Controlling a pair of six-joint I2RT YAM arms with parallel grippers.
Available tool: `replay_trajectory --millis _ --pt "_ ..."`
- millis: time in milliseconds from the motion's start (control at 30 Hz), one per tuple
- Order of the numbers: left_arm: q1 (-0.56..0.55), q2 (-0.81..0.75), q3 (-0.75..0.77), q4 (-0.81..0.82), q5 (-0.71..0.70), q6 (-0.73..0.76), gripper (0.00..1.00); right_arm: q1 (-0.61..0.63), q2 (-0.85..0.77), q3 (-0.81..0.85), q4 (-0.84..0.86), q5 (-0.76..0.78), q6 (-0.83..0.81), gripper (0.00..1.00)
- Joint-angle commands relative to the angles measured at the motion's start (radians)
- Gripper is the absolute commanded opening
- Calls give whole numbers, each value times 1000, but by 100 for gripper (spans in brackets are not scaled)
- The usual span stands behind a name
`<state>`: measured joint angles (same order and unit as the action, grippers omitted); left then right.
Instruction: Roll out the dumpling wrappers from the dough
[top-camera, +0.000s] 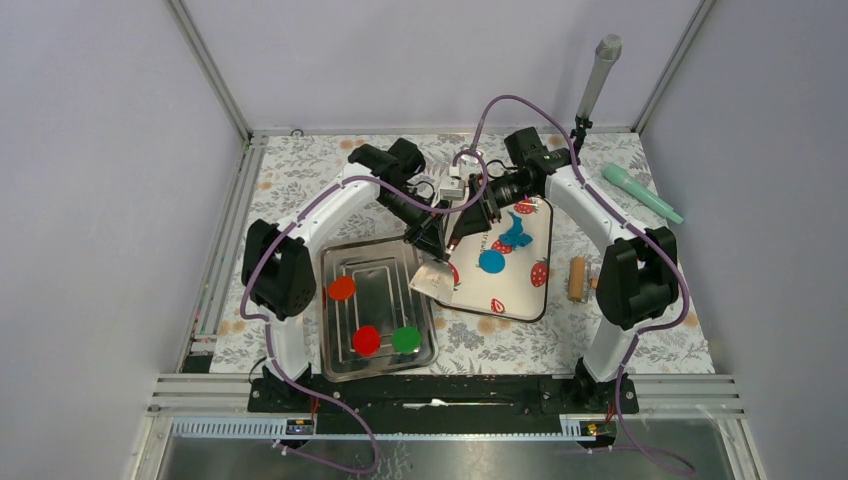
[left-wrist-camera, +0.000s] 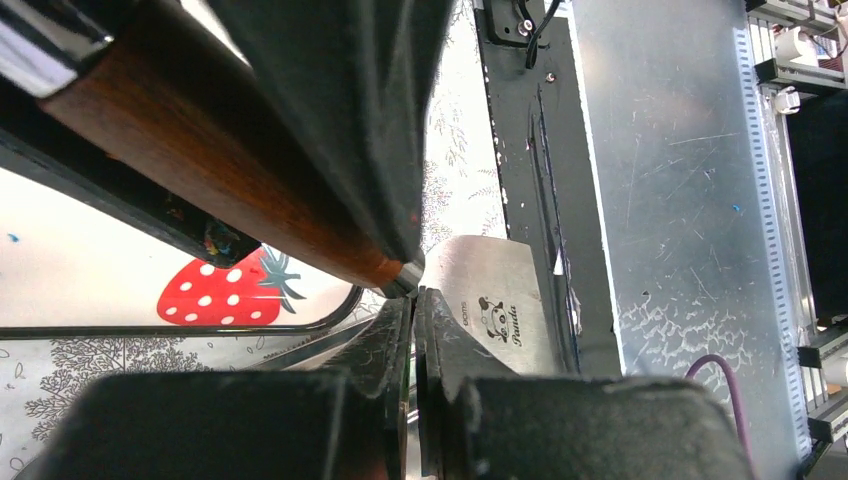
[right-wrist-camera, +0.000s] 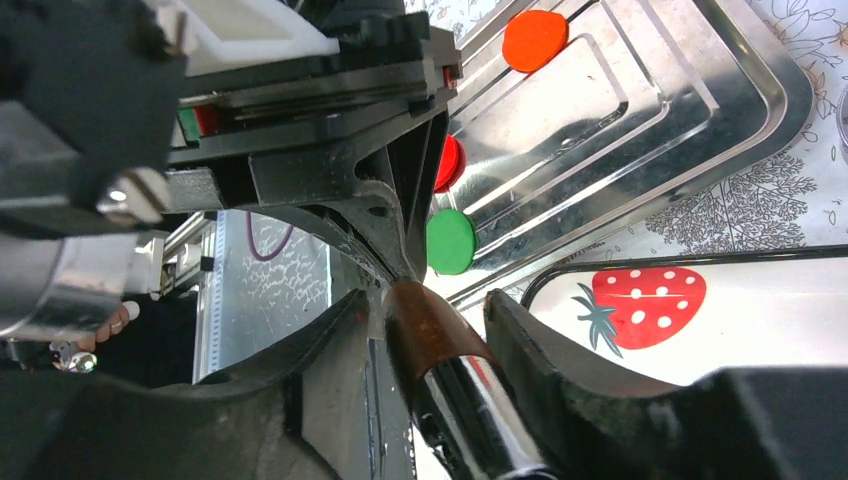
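The left end effector (top-camera: 425, 240) is pinched on the neck of the single scraper (top-camera: 436, 278), while the right end effector (right-wrist-camera: 425, 310) is spread around its wooden handle. If the left lets go before the right closes, the scraper could fall onto the strawberry tray (top-camera: 520, 292). The dough (top-camera: 515, 233) lies in that tray, right of the worktop's centre, as two blue pieces, one ragged and one round piece (top-camera: 491, 261); there are also one rolling pin (top-camera: 576, 278) and three discs (top-camera: 366, 340).
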<state>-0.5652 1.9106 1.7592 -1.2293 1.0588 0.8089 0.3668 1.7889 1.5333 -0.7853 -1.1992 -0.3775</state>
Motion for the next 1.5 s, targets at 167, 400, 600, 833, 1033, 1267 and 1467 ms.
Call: replay_trajectory --millis 167,400,600,833,1033,1267,1467 --pt "17 14 45 5 83 -8 0 11 -4 -19 32 -63 32 25" --pt "38 -54 -59 184 30 -178 32 -17 -36 -41 -25 20 35 0" --pt "48 -206 -301 542 -29 -448 46 -167 -171 -232 229 202 353 0" --pt "48 -251 -477 859 -391 -862 47 -309 -438 -578 558 522 680 0" --pt "47 -206 -501 919 -569 -1061 47 -322 -589 -693 604 782 751 0" --pt "28 -97 -468 944 -626 -1154 42 -360 -685 -747 565 923 736 0" --pt "4 -31 -426 952 -638 -1173 41 -464 -676 -737 472 921 694 0"
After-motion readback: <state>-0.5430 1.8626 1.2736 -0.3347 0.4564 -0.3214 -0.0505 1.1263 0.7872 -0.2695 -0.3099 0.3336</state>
